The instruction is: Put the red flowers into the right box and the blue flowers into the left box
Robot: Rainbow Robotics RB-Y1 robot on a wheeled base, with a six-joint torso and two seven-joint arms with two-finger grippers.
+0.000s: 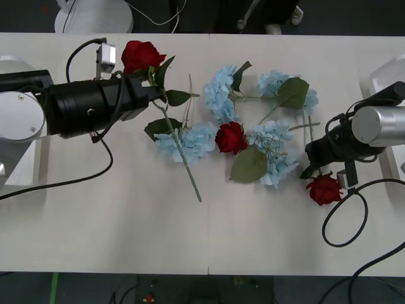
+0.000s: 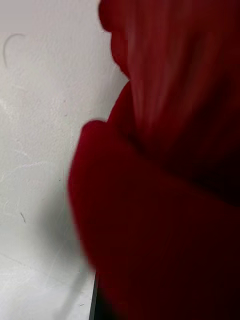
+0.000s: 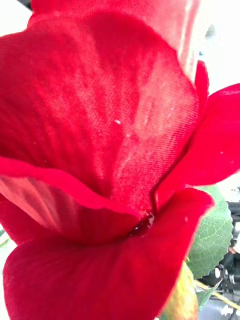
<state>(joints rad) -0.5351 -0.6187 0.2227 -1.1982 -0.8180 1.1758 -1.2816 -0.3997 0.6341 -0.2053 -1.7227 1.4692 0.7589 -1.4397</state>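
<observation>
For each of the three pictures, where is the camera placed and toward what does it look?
Front view: above the arms, looking down at the table; both arms show, left gripper, right gripper.
Left wrist view: on the left wrist, pressed against a red rose.
Right wrist view: on the right wrist, against another red rose.
Shared: both roses appear in the front view.

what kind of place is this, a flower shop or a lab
Probably a lab or office test room, not a shop: a plain white table, loose cables on the floor behind it, and chair bases.
</observation>
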